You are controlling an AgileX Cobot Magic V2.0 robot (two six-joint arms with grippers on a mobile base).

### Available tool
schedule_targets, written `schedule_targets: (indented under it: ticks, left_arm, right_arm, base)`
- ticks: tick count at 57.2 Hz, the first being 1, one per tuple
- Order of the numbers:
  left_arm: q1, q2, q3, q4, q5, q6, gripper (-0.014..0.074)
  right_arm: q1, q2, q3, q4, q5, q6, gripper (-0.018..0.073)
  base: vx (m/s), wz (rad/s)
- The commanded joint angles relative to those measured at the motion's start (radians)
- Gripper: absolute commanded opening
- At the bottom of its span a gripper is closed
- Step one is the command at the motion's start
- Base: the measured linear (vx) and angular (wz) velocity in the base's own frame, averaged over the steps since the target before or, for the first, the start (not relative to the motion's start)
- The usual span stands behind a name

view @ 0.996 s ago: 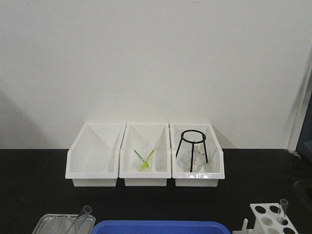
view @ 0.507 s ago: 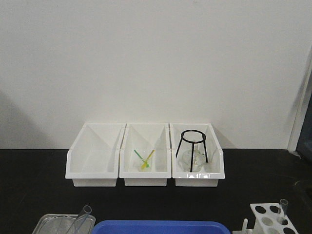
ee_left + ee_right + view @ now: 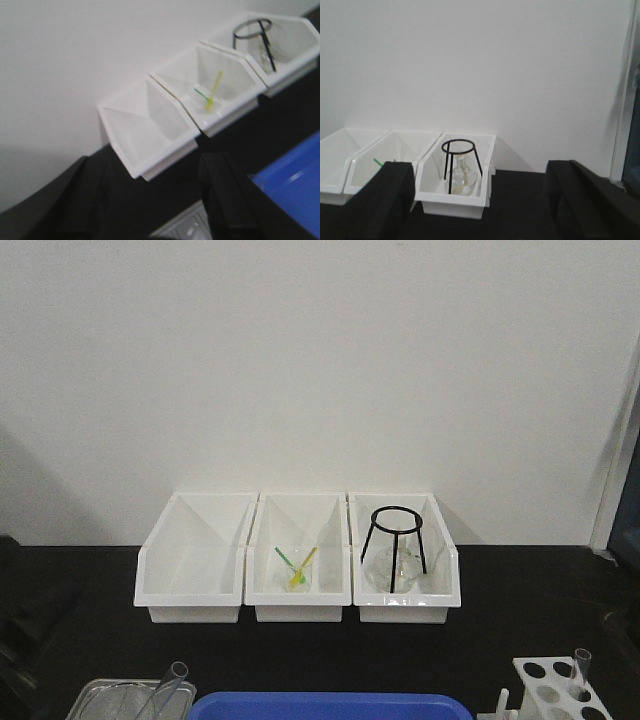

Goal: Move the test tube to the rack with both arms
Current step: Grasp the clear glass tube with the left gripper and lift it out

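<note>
**Plastic, glass and matt black**

The three bins (image 3: 298,598) are smooth white plastic with a soft sheen, and the rack (image 3: 540,682) is white plastic too. The test tube (image 3: 580,662) standing in it and the flask (image 3: 392,570) are clear glass. The tripod (image 3: 395,550) is thin black wire. The blue tray (image 3: 330,705) is glossy plastic, the pan (image 3: 100,698) dull grey metal, the desk (image 3: 520,610) matt black.

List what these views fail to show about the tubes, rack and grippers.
Rack: the front view's bottom edge cuts off its near rows.
Test tube in the metal tray: lower end cut off by the same edge.
Left gripper, right gripper: the left is only a blur at the front view's left edge, the right is absent from it, so their spacing from tube and rack is untellable.
</note>
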Motion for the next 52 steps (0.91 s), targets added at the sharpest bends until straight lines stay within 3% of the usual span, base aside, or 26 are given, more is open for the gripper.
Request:
schedule_targets:
  ticks: [1, 17, 28, 52]
  left_arm:
    - [-0.044, 0.055, 0.017, 0.001, -0.125, 0.015, 0.0512]
    - [-0.056, 0.275, 0.063, 0.0, -0.299, 0.009, 0.0512]
    - [-0.056, 0.385, 0.063, 0.001, -0.383, -0.065, 0.0512]
    - [-0.056, 0.54, 0.062, 0.001, -0.569, -0.069, 0.0512]
  right_arm:
    - [0.008, 0.004, 0.008, -0.006, -0.136, -0.008, 0.054]
    - [0.008, 0.004, 0.025, -0.01, -0.155, -0.034, 0.0533]
    - [0.006, 0.004, 0.025, -0.01, -0.156, -0.037, 0.0533]
    - [0.006, 0.004, 0.025, -0.009, -0.158, -0.088, 0.0533]
  base:
    - [0.0, 0.0]
    - [0.0, 0.0]
    - [0.0, 0.0]
    - [0.0, 0.0]
